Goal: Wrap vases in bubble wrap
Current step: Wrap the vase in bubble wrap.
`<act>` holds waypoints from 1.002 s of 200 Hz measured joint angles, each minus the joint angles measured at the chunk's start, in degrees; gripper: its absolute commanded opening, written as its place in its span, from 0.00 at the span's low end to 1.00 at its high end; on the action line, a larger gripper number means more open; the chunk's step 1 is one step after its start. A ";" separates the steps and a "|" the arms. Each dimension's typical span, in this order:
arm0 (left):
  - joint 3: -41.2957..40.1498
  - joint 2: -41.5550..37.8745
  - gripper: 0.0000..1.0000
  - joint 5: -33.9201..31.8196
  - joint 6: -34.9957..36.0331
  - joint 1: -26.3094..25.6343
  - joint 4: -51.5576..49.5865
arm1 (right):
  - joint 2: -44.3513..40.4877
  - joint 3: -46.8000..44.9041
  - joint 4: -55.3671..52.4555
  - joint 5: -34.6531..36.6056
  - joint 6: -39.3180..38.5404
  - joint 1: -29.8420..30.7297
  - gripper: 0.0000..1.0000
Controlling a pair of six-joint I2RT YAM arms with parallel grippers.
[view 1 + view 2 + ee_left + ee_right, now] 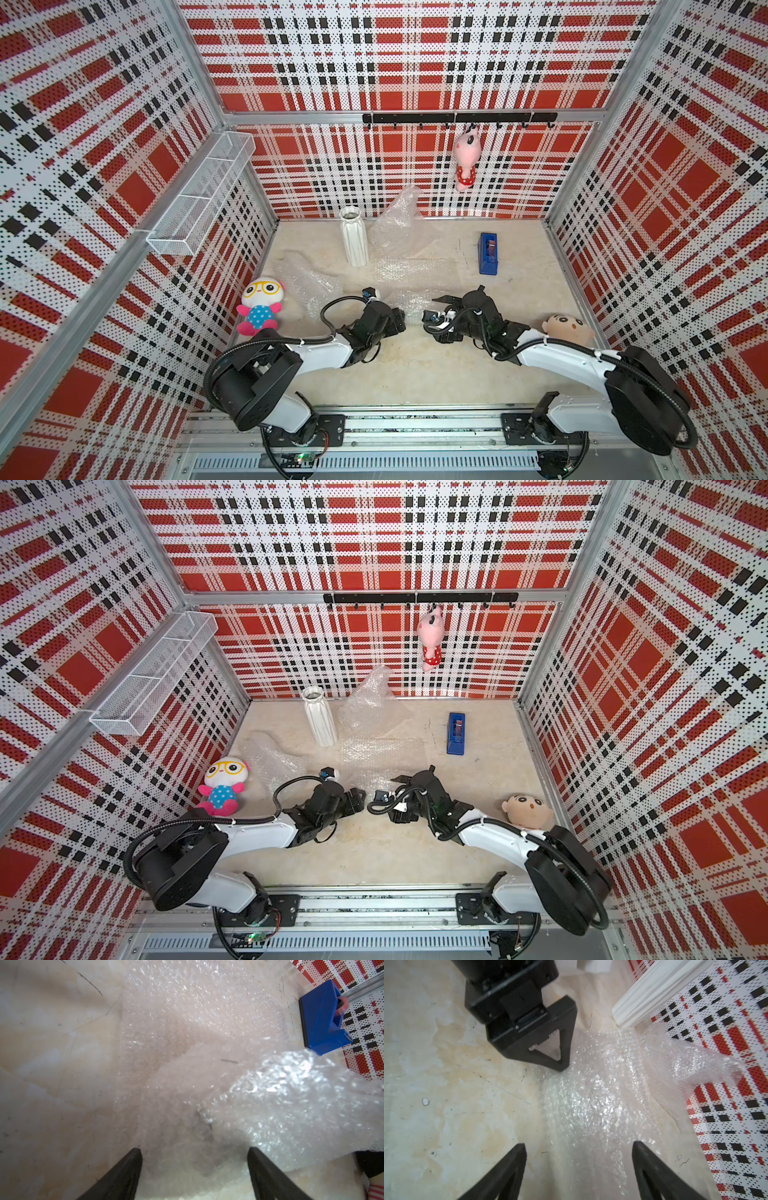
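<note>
A tall white ribbed vase [354, 237] [654, 991] stands upright near the back wall. A flat bubble wrap sheet [411, 276] [591, 1105] lies on the floor in front of it. A crumpled bubble wrap piece [397, 224] rises beside the vase, and a third [307, 282] lies at the left. My left gripper [401, 321] [194, 1149] is open low over the flat sheet's near edge, with wrap between and under its fingers. My right gripper [440, 305] [578, 1147] faces it, open over the same sheet, holding nothing.
A blue tape dispenser [488, 253] [324, 1018] stands at the back right. A white plush with glasses [259, 305] sits by the left wall and a boy-head plush [567, 328] by the right arm. A pink plush [467, 160] hangs from the hook rail. A wire basket [203, 195] is fixed to the left wall.
</note>
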 measured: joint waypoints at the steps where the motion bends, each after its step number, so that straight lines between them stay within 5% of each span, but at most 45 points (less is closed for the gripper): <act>1: 0.00 0.00 0.84 0.00 0.00 0.00 0.00 | 0.15 0.09 -0.15 -0.04 -0.04 -0.02 0.85; 120: 0.00 0.00 0.84 0.00 0.28 0.17 0.07 | 17.66 14.56 -15.19 0.55 -4.76 -2.43 0.86; 200: -0.02 -2.21 0.85 0.02 0.94 3.34 0.04 | 20.22 16.74 -15.23 1.95 -3.98 -2.51 0.68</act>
